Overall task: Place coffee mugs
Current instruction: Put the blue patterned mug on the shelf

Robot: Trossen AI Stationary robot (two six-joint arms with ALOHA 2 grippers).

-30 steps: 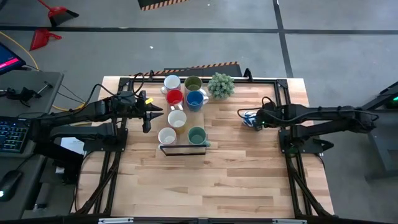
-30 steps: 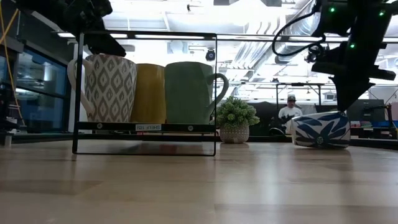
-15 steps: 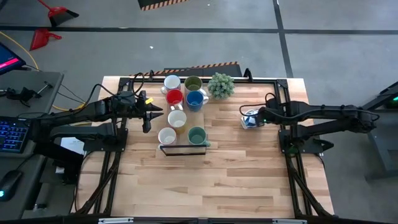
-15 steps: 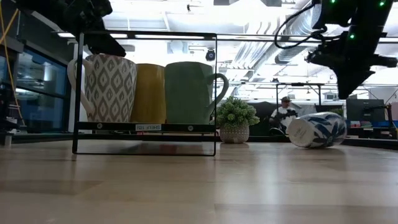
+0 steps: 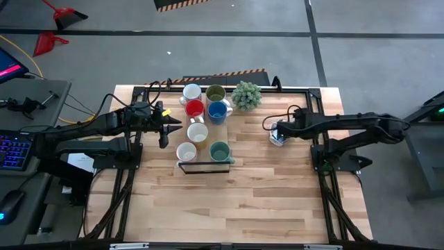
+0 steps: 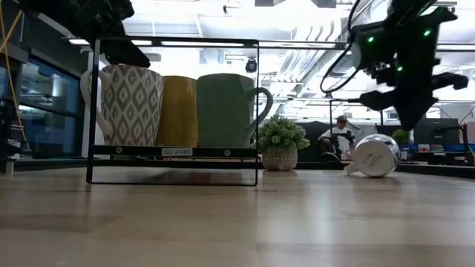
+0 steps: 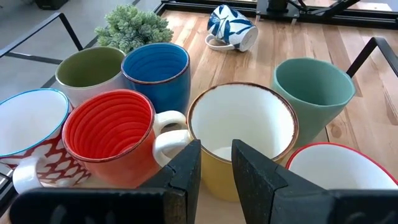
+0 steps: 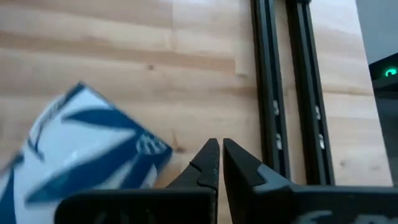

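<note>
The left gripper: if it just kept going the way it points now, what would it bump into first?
Most likely the yellow mug with the white inside: the left gripper points straight at its near rim, fingers slightly parted. The red mug sits just beside that line. Depth is hard to judge, so it might pass above the rim.

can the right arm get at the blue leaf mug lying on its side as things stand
Probably yes. The right gripper hangs right beside the blue leaf mug, which lies tipped over on bare table, clear of the other mugs and the plant. Its jaws are shut, though, so it would have to open first.
</note>
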